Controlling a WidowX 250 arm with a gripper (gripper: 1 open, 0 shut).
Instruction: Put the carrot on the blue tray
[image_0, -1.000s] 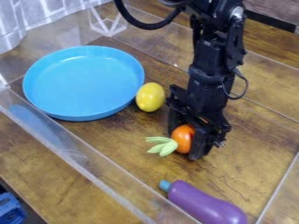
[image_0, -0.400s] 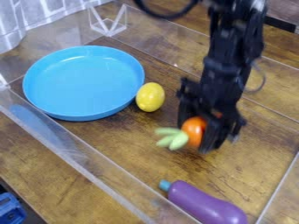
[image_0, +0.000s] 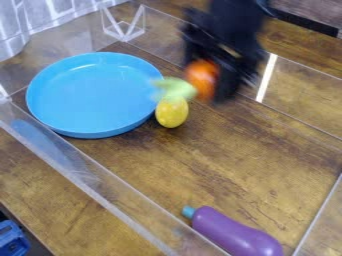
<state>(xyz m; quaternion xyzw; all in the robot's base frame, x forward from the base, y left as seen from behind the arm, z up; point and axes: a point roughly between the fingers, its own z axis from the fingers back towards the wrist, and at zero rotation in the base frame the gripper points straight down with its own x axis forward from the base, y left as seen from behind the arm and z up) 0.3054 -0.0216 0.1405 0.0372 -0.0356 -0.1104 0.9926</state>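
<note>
Claw (image_0: 203, 78): clenched on the carrot (image_0: 201, 77), gripping its orange body so the leaves hang free.
Carrot: airborne above the lemon (image_0: 170, 112), just beside the blue tray (image_0: 80, 95), not yet over it.

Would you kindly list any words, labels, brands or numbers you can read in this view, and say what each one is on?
None: no readable text shows anywhere.
The blue tray, lemon, eggplant and wooden table look plain.
The carrot and gripper are motion-blurred; no markings can be made out on them.
</note>
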